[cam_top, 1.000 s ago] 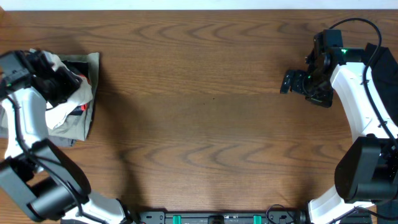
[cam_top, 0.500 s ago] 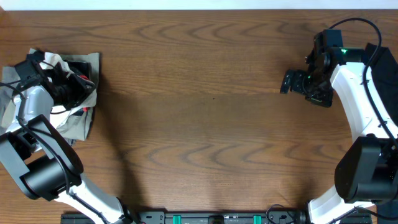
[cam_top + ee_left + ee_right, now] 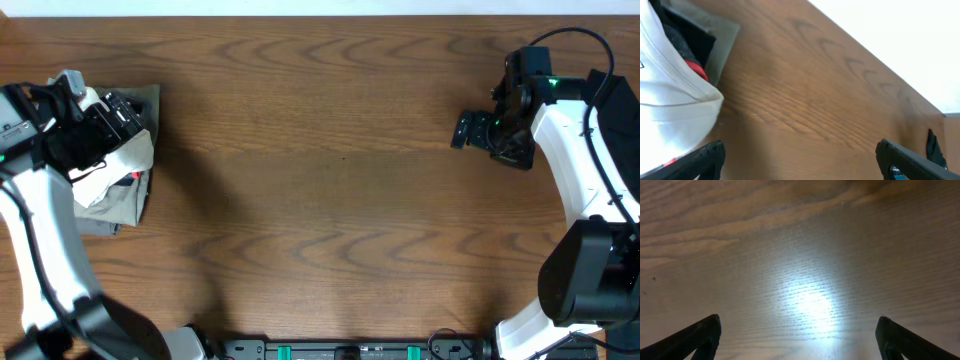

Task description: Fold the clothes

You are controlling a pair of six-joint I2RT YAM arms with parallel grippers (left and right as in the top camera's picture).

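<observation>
The clothes, a white T-shirt (image 3: 112, 163), lie bunched on top of a pile at the table's far left. In the left wrist view the white T-shirt (image 3: 670, 107) fills the left edge, beside my near finger. My left gripper (image 3: 116, 113) hovers over the pile's upper part. Its jaws (image 3: 800, 167) stand wide open with only bare wood between them. My right gripper (image 3: 468, 130) is at the far right, open above bare table (image 3: 799, 342), far from the shirt.
Under the shirt lie olive-grey garments (image 3: 125, 205) and a black garment (image 3: 690, 42) with a red band (image 3: 698, 71). The pile sits close to the table's left edge. Brown wooden table (image 3: 330, 170) stretches between the two arms.
My left gripper has opened and let go of the white T-shirt, and the left arm has swung up and back. The right arm has stayed put.
</observation>
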